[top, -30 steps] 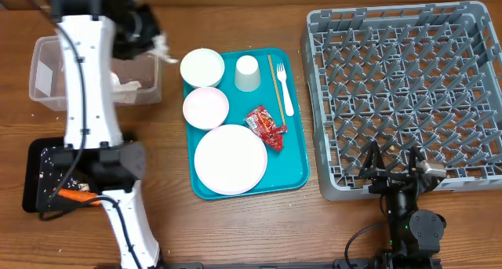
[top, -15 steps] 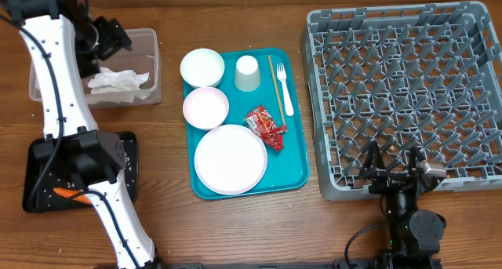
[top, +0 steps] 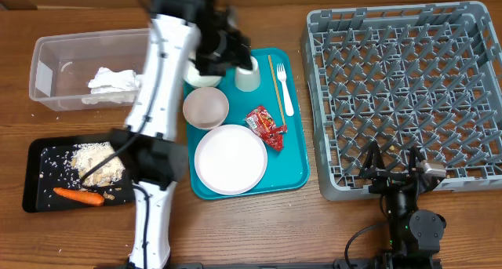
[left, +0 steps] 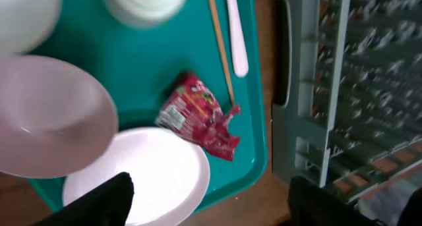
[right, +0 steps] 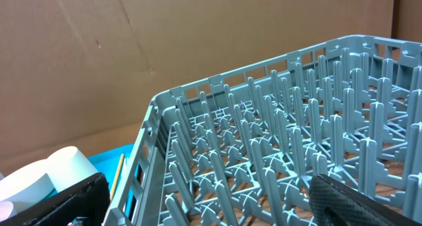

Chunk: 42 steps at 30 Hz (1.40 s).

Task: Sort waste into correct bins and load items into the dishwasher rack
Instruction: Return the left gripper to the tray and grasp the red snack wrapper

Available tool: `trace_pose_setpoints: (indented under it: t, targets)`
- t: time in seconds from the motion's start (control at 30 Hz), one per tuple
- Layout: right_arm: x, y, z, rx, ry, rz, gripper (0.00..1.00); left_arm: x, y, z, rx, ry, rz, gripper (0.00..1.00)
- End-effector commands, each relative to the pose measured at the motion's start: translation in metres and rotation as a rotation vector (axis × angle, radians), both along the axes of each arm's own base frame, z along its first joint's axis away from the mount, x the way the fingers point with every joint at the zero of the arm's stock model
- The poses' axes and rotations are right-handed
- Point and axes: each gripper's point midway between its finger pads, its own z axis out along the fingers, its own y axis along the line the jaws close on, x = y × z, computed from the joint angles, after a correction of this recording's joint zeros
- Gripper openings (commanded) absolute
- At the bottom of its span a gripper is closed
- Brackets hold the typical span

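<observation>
Left hand [top: 226, 51] hovers over the top of the teal tray [top: 298, 175], fingers spread wide and empty, and the red wrapper [top: 266, 126] lies toward its 5 o'clock, long axis seemingly 11-to-5, far nearer this arm than the open right hand [top: 391, 161] by the dishwasher rack [top: 408, 65].

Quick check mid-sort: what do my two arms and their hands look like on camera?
The left arm has white boxy links, black joints and a thin black cable along its shell. The right arm is mostly black, with a cable at its base. The left hand and right hand both have black fingers.
</observation>
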Motion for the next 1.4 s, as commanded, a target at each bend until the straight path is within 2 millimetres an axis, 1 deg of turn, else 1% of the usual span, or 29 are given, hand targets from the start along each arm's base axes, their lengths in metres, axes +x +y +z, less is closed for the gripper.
trace_pose_setpoints:
  t: [0.0, 0.07, 0.13, 0.17, 0.23, 0.33, 0.4, 0.5, 0.53, 0.63, 0.73, 0.83, 0.87, 0.93, 1.07, 1.13, 1.27, 1.3, 1.33, 1.37]
  targets:
    - [0.0, -0.001, -0.002, -0.006, -0.004, -0.002, 1.0, -0.022, -0.015, -0.026, 0.13, 0.0, -0.194, 0.87]
    - [0.0, -0.001, -0.002, -0.006, -0.004, -0.002, 1.0, -0.037, -0.026, -0.043, 0.145, 0.023, -0.325, 0.9]
    - [0.0, -0.001, -0.002, -0.006, -0.004, -0.002, 1.0, -0.042, -0.03, -0.059, 0.159, 0.037, -0.384, 0.92]
    - [0.0, -0.001, -0.002, -0.006, -0.004, -0.002, 1.0, -0.042, -0.03, -0.067, 0.17, 0.039, -0.397, 0.92]
    - [0.0, -0.001, -0.002, -0.006, -0.004, -0.002, 1.0, -0.035, -0.025, -0.09, 0.207, 0.024, -0.427, 0.92]
    - [0.0, -0.001, -0.002, -0.006, -0.003, -0.002, 1.0, -0.035, -0.021, -0.109, 0.202, 0.013, -0.513, 0.89]
    - [0.0, -0.001, -0.002, -0.006, -0.003, -0.002, 1.0, -0.038, -0.024, -0.119, 0.179, 0.023, -0.53, 0.88]
    - [0.0, -0.001, -0.002, -0.006, -0.003, -0.002, 1.0, -0.036, -0.027, -0.138, 0.177, 0.008, -0.547, 0.88]
    - [0.0, -0.001, -0.002, -0.006, -0.003, -0.002, 1.0, -0.039, -0.027, -0.145, 0.174, 0.018, -0.549, 0.87]
    - [0.0, -0.001, -0.002, -0.006, -0.004, -0.002, 1.0, -0.043, -0.025, -0.153, 0.176, 0.037, -0.549, 0.85]
    - [0.0, -0.001, -0.002, -0.006, -0.004, -0.002, 1.0, -0.035, -0.03, -0.155, 0.167, 0.002, -0.536, 0.82]
    - [0.0, -0.001, -0.002, -0.006, -0.004, -0.002, 1.0, -0.03, -0.034, -0.155, 0.157, -0.021, -0.524, 0.73]
    - [0.0, -0.001, -0.002, -0.006, -0.004, -0.002, 1.0, -0.031, -0.037, -0.155, 0.145, -0.019, -0.522, 0.7]
    - [0.0, -0.001, -0.002, -0.006, -0.004, -0.002, 1.0, -0.033, -0.038, -0.156, 0.137, -0.01, -0.524, 0.67]
    - [0.0, -0.001, -0.002, -0.006, -0.004, -0.002, 1.0, -0.042, -0.037, -0.166, 0.145, 0.02, -0.534, 0.67]
    - [0.0, -0.001, -0.002, -0.006, -0.004, -0.002, 1.0, -0.044, -0.036, -0.169, 0.147, 0.032, -0.534, 0.64]
    - [0.0, -0.001, -0.002, -0.006, -0.004, -0.002, 1.0, -0.046, -0.035, -0.17, 0.148, 0.038, -0.53, 0.49]
    - [0.0, -0.001, -0.002, -0.006, -0.004, -0.002, 1.0, -0.046, -0.034, -0.169, 0.15, 0.047, -0.517, 0.43]
    - [0.0, -0.001, -0.002, -0.006, -0.004, -0.002, 1.0, -0.047, -0.034, -0.169, 0.152, 0.051, -0.506, 0.21]
    - [0.0, -0.001, -0.002, -0.006, -0.004, -0.002, 1.0, -0.046, -0.034, -0.168, 0.152, 0.054, -0.491, 0.06]
